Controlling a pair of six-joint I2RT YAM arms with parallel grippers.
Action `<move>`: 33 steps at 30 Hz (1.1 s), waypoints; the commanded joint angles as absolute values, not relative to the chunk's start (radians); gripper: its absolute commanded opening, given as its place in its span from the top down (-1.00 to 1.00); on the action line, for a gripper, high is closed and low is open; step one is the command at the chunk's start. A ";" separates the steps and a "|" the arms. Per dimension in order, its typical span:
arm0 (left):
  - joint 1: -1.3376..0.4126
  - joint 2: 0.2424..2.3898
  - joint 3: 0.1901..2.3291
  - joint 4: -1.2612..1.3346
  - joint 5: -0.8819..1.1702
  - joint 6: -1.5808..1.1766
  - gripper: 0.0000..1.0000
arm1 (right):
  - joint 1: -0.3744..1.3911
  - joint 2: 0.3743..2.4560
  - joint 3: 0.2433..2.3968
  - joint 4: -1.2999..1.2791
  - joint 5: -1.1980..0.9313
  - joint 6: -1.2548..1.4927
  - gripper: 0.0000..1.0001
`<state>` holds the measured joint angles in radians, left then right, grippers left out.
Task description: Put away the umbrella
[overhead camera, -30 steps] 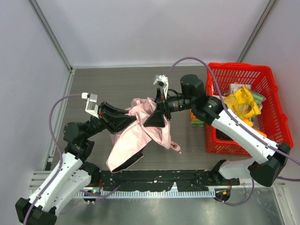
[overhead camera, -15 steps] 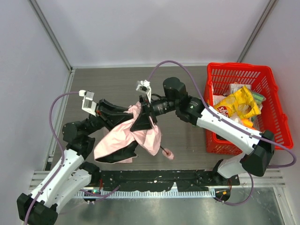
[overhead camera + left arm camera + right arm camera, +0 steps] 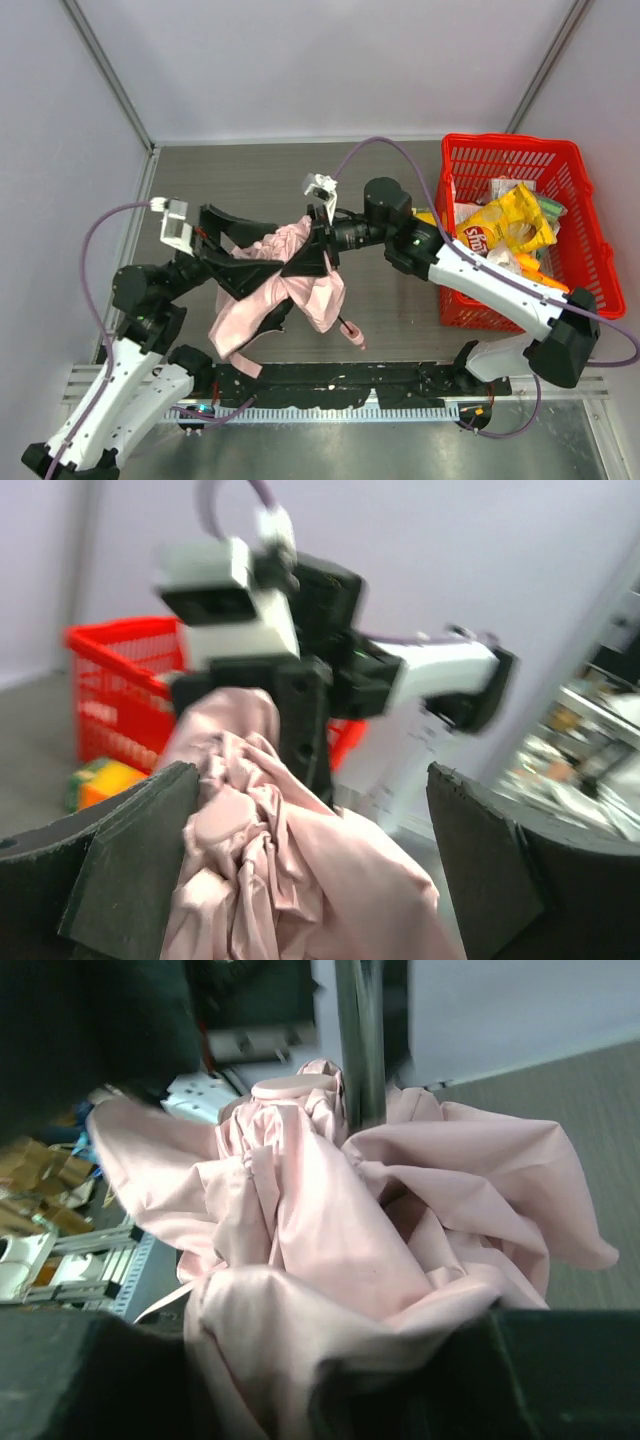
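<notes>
We are judging the umbrella (image 3: 285, 285), bunched over the counter (image 3: 400, 300) at nine o'clock from the basket (image 3: 500, 140), limp and slippery, best gripped where stiff; left end effector (image 3: 225, 245) released, right end effector (image 3: 312, 258) gripping the umbrella.

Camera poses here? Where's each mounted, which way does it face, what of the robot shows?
Top external: above, behind the bases, looking down on the table; both arms, umbrella, red basket.
Left wrist: on the left arm, facing the right hand and basket across the umbrella; left hand's fingers at both sides.
Right wrist: on the right arm, close on the umbrella's fabric; right hand's fingers at bottom left and bottom right.
Shared: all three show the umbrella.
</notes>
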<state>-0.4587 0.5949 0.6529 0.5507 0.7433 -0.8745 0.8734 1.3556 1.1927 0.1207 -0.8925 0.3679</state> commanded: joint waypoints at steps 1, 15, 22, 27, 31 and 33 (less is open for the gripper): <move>-0.443 0.470 0.879 0.030 0.322 -0.524 -0.99 | 0.802 1.253 1.219 -0.140 -0.709 0.205 0.99; -0.443 0.474 0.922 -0.334 0.049 -0.618 -0.40 | 0.647 1.322 1.479 -0.328 -0.307 0.120 0.99; -0.443 0.597 0.786 -0.166 0.060 -1.096 -0.65 | 0.635 1.292 1.422 -0.157 -0.270 0.169 0.99; -0.443 0.675 0.687 0.090 -0.023 -1.374 -0.49 | 0.637 1.292 1.410 -0.106 -0.273 0.198 0.99; -0.443 0.715 0.605 0.283 -0.083 -1.547 -0.19 | 0.635 1.278 1.388 -0.064 -0.285 0.215 0.99; -0.443 0.718 0.574 0.371 -0.094 -1.563 -0.14 | 0.635 1.278 1.384 -0.064 -0.285 0.207 0.99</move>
